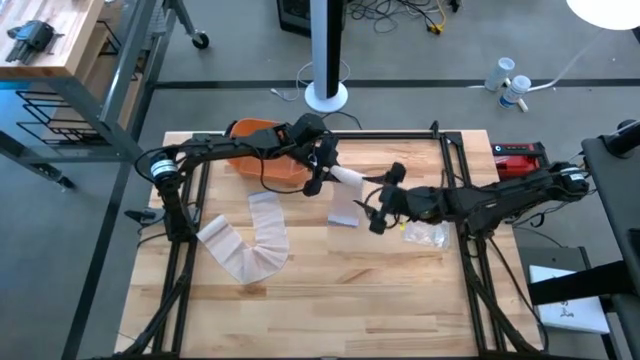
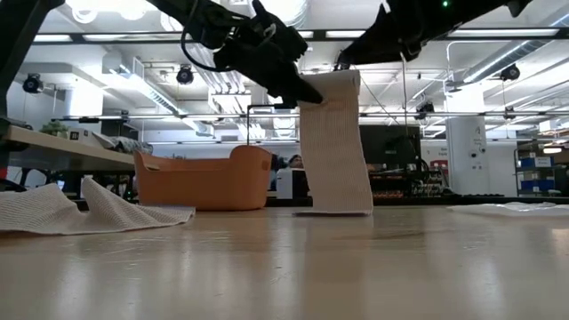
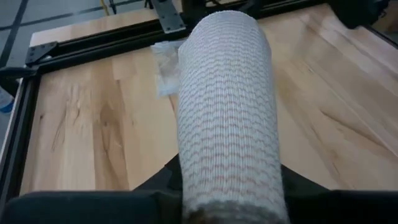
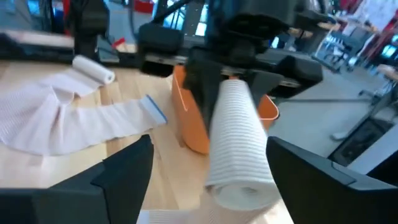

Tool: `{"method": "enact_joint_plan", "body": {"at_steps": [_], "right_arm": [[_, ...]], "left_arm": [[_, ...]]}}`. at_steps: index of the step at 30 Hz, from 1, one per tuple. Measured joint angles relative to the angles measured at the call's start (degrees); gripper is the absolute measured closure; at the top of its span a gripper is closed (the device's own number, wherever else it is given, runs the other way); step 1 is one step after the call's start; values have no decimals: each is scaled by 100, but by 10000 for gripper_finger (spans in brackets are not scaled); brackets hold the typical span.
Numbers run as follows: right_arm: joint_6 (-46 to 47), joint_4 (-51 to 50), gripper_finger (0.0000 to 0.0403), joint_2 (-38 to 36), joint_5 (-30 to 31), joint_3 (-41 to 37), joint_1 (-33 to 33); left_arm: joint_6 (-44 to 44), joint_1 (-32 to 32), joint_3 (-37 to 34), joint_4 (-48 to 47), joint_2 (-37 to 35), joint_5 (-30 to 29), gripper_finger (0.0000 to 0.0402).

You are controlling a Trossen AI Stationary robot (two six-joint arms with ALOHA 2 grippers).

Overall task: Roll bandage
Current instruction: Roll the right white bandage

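Observation:
A white bandage roll [image 1: 347, 178] is held above the table's middle, with my left gripper [image 1: 322, 172] shut on it. From the roll a loose tail [image 2: 336, 151] hangs straight down, and its lower end [image 1: 343, 215] rests on the wood. My right gripper [image 4: 210, 144] is open. Its fingers stand on either side of the roll's free end [image 4: 244, 190] with a gap on each side. A second bandage [image 1: 248, 243] lies unrolled and crumpled on the table at the left. My left gripper pinches the roll's end [image 3: 231, 190] between its two fingers. The fingers come roughly level from the table's left and lie along the roll, which sticks out ahead of them. The roll is lifted clear; its tail hangs to the table [image 2: 336, 210].
An orange basket [image 1: 262, 152] stands at the far left, just behind my left arm. A clear plastic wrapper [image 1: 427, 235] lies under my right arm. A small rolled bandage [image 4: 93, 68] lies past the unrolled one. The black frame rails [image 1: 460, 180] border the wooden top.

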Motion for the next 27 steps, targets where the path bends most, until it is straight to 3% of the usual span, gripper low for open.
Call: {"method": "enact_joint_plan", "body": {"at_steps": [9, 14, 18, 27], "right_arm": [[-546, -601, 113, -242, -15, -7, -146], [-1402, -491, 120, 191, 224, -4, -112], [-1532, -84, 118, 454, 868, -8, -116], [-1208, -236, 130, 158, 693, 79, -114]], "left_arm": [[-80, -63, 9, -4, -33, 20, 311], [-293, -74, 9, -8, -33, 10, 312], [-326, -135, 9, 65, -35, 28, 312], [-304, -234, -2, 121, -37, 13, 311]]}}
